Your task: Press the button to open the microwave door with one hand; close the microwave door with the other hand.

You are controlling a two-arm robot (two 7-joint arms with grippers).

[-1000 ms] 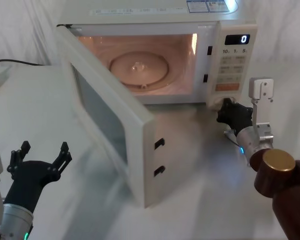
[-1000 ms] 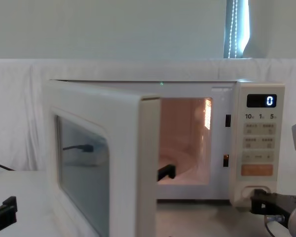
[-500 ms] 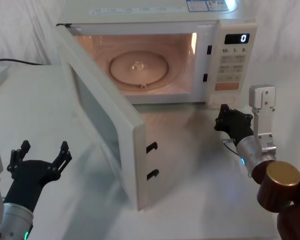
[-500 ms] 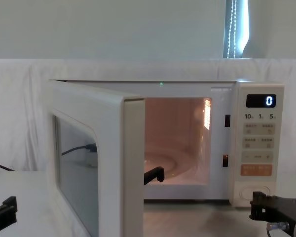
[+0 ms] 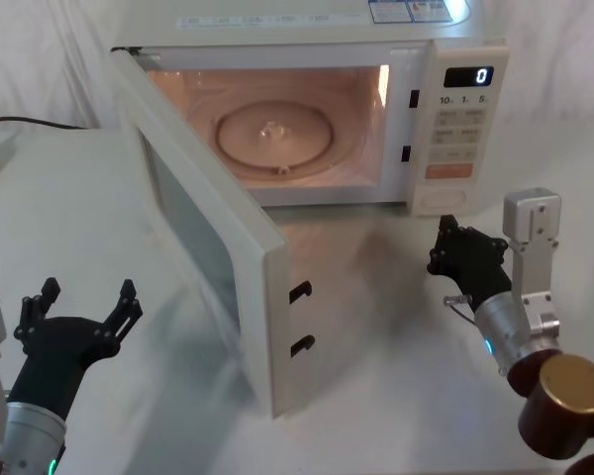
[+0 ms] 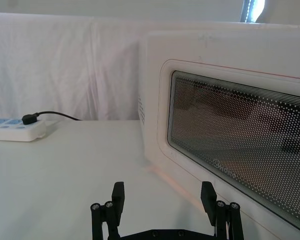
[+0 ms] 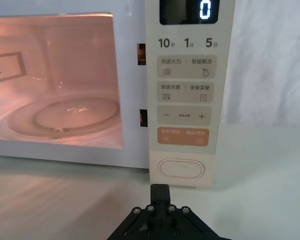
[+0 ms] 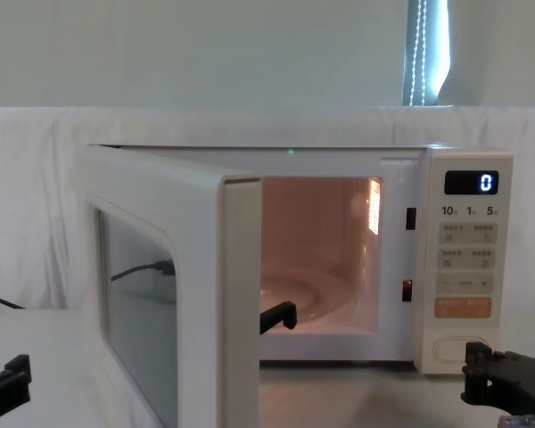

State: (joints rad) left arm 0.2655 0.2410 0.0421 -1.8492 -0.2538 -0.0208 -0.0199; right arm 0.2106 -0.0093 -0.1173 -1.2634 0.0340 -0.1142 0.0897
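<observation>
Microwave door open; glass turntable inside cavity.

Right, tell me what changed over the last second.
The right black claw tool left the wide cream pill-shaped button and backed off toward the robot. The wide cream microwave door with its dark glass window swung further open, then settled. The left black claw tool stayed open and parked low on the robot's left; the display still reads 0.

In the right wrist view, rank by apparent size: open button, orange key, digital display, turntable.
1. turntable, clearly largest.
2. digital display, cropped by the frame edge, so unsure against the next.
3. orange key.
4. button, smallest, though close to the orange key.
</observation>
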